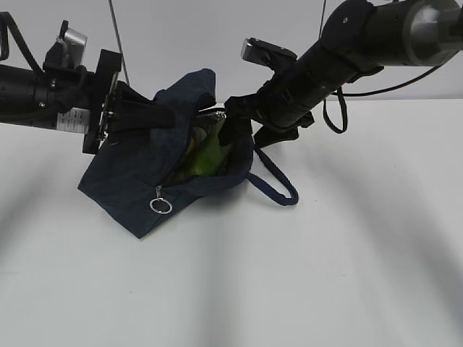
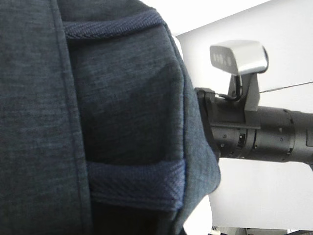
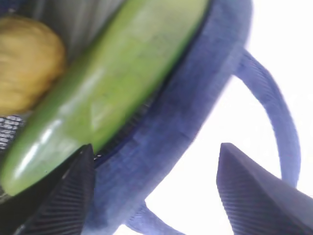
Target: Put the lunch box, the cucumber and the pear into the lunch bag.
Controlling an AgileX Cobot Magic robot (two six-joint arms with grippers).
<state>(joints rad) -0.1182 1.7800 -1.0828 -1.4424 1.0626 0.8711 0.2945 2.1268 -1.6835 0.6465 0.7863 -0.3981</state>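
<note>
Lunch bag lying open on the table, cucumber and pear inside, one arm at each side of its mouth.

The lunch bag [image 1: 145, 191], dark navy fabric, rests on the white table [image 1: 347, 253] with its silver ring pull [image 1: 160, 206] hanging at the front and one looped handle [image 1: 278, 189] trailing right. Through the open mouth the cucumber [image 3: 112, 83] lies slantwise against the bag's rim, and the pear [image 3: 27, 61] sits just beside it, deeper in. The lunch box cannot be made out in any view. The left gripper [image 1: 155, 114] is closed, pinching the bag's upper flap and holding it raised. The right gripper [image 3: 156, 191] stands wide apart and empty, one finger inside the rim near the cucumber's end, the other outside over the table.
</note>
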